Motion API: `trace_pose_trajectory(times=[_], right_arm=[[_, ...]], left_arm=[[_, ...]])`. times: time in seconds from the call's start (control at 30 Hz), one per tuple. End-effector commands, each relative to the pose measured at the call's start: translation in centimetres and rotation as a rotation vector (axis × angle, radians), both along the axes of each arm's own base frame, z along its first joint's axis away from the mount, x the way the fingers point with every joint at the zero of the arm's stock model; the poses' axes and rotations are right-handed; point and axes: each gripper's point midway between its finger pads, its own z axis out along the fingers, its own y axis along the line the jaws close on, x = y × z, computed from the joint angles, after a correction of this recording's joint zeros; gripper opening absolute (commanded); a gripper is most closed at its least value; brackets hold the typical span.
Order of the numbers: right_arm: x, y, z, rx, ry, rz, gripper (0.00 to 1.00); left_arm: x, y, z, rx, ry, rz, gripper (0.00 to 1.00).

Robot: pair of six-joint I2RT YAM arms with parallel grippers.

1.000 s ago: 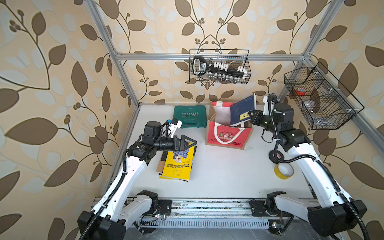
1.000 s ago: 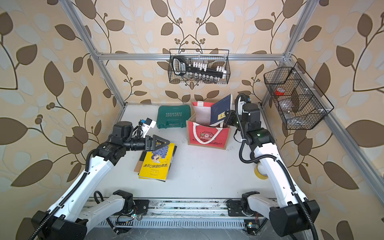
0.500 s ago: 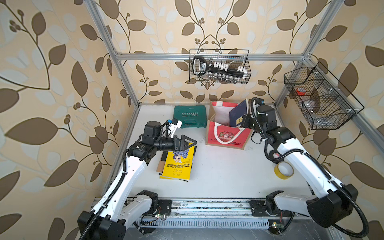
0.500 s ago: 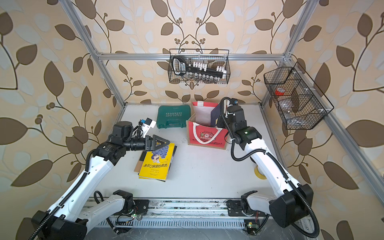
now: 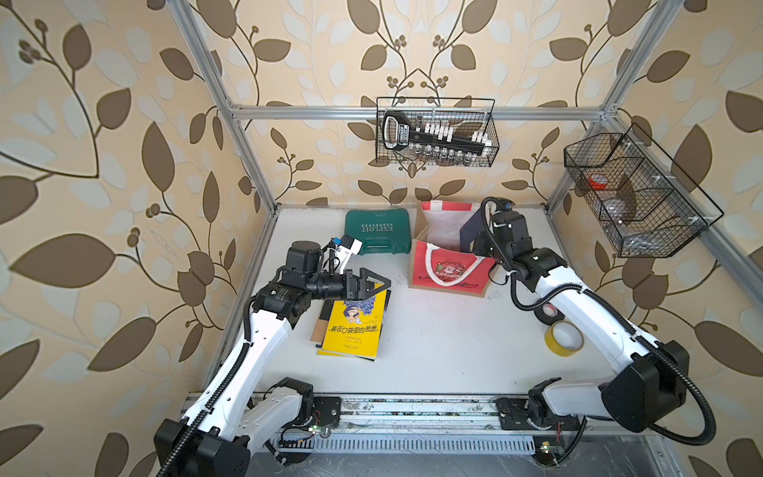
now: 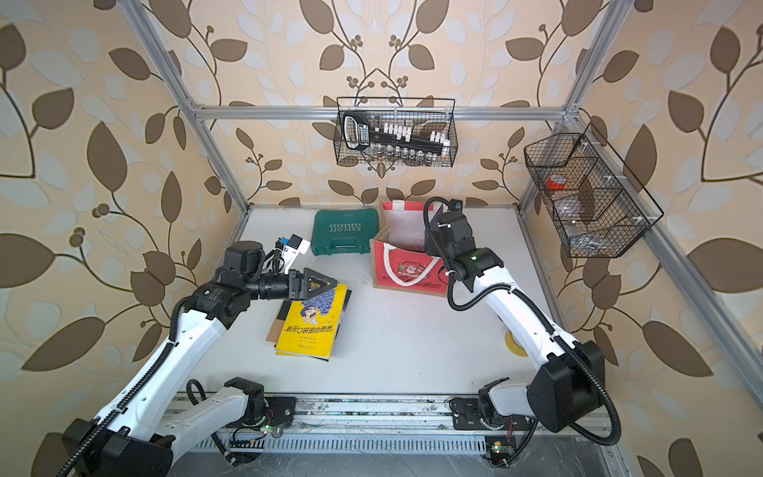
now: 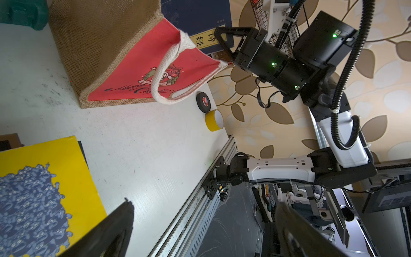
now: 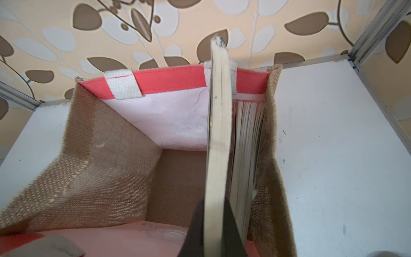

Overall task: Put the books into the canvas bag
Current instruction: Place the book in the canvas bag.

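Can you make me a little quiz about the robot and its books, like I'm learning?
1. True or false: the right gripper is shut on a navy book at the canvas bag's opening.
2. What colour is the top book of the pile outside the bag? A green, B yellow, C red.
3. Fill in: the left gripper is ____ and holds nothing.
Key: 1 true; 2 B; 3 open.

A green tool case (image 5: pixel 377 231) sits just beyond my left gripper (image 5: pixel 376 285); well across from it, a yellow tape roll (image 5: pixel 563 339) lies beside a black tape roll (image 5: pixel 549 312).
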Motion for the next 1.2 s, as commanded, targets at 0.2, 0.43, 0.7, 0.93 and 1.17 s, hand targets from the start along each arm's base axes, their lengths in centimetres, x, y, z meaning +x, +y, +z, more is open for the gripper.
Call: trace_pose_trajectory(times=[0.2, 0.43, 0.7, 0.93, 1.17], right_arm=[[1.3, 0.2, -1.3, -0.012, -0.008, -0.016, 0.10], [1.4, 0.5, -1.6, 0.001, -0.004, -0.011, 0.33], [1.4, 0.6, -1.3, -0.002, -0.012, -0.004, 0.41], [1.5, 0.9, 0.9, -0.007, -0.064, 0.034, 0.55], [0.4, 1.7, 5.5, 0.002, -0.177, 0.132, 0.78]], left_arm=[[0.3, 0.2, 1.7, 0.004, -0.072, 0.001, 0.99], [0.2, 0.2, 1.7, 0.006, -0.073, 0.001, 0.99], [0.3, 0.2, 1.7, 0.008, -0.074, 0.002, 0.99], [0.4, 0.2, 1.6, 0.011, -0.070, 0.008, 0.99], [1.4, 0.5, 0.7, 0.038, -0.035, 0.042, 0.99]])
